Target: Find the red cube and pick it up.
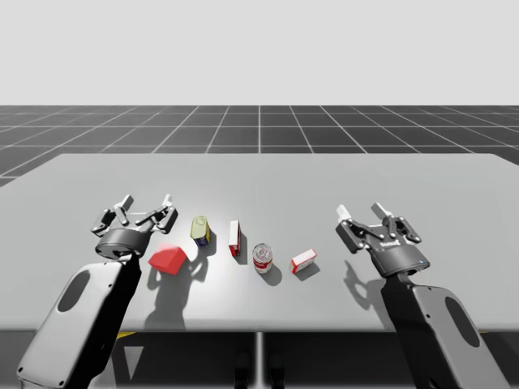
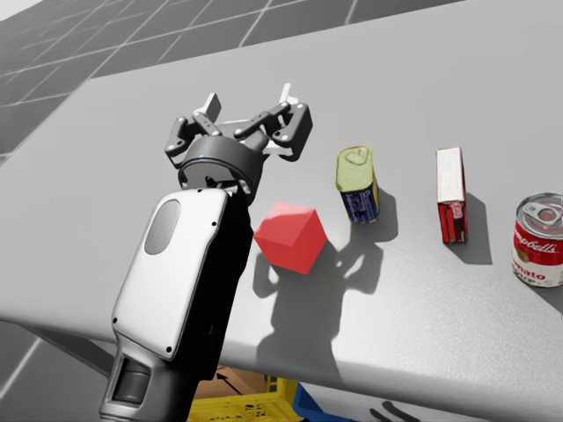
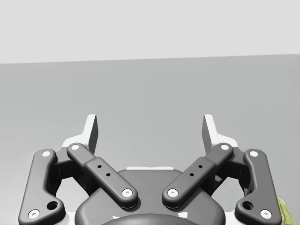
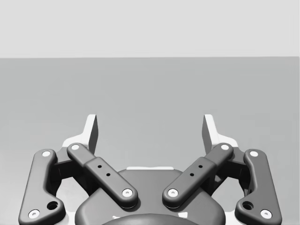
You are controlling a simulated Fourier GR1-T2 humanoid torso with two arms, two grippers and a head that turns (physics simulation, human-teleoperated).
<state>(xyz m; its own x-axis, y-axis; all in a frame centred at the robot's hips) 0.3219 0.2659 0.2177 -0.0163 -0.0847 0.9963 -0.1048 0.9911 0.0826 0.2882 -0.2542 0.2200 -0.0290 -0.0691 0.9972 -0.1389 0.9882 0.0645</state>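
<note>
The red cube (image 2: 290, 237) rests on the tabletop (image 2: 457, 88) just short of our left gripper (image 2: 249, 104), whose fingers (image 3: 91, 133) are spread ready to take it, while our right gripper (image 1: 362, 212), well apart from the cube, is spread too.

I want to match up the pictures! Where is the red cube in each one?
High view: red cube on the table, front left, just right of my left arm, nearer me than my open left gripper.
Head view: centre, beside my left arm.
Left wrist view: yellow-green can's edge beside my left gripper.
Right wrist view: bare table ahead.
Landmark: the yellow-green can, standing right of the cube.
</note>
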